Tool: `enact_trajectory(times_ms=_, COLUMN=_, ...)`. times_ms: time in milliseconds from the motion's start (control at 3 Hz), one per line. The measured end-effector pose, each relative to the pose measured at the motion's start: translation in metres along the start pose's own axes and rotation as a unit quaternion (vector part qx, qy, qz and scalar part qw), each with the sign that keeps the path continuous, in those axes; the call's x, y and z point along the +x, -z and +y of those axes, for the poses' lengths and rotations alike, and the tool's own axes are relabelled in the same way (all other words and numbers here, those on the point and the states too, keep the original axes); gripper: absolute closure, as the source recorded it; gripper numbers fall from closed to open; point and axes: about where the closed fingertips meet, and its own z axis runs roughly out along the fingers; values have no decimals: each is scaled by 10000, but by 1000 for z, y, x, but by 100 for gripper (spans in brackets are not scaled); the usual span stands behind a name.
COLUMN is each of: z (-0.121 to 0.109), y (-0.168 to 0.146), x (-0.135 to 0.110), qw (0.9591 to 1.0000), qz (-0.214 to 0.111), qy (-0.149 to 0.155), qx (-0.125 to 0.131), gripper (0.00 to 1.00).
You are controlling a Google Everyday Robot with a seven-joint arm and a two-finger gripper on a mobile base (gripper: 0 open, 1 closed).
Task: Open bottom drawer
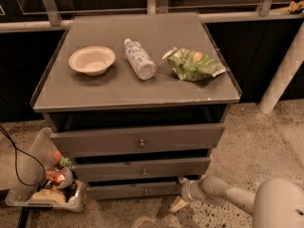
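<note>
The grey cabinet has three drawers, all pulled out a little. The bottom drawer (135,190) is the lowest and slimmest front, with a small round knob (146,191). My gripper (182,195) reaches in low from the right, at the right end of the bottom drawer's front, just above the floor. The white arm (223,194) runs back to the lower right corner. The middle drawer (142,169) and top drawer (137,140) sit above.
On the cabinet top lie a white bowl (92,60), a plastic bottle (139,59) on its side and a green chip bag (192,64). A clear bin of trash (45,184) stands on the floor at the left. A white post (282,75) stands at the right.
</note>
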Motion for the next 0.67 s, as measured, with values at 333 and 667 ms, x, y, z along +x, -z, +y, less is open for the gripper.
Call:
enact_trajectory(times_ms=333, z=-1, y=-1, x=2, qw=10000, qz=6, qy=-14, qx=17, gripper=0)
enact_trajectory(times_ms=667, z=-1, y=-1, x=2, qw=10000, qz=6, qy=-14, qx=17, gripper=18)
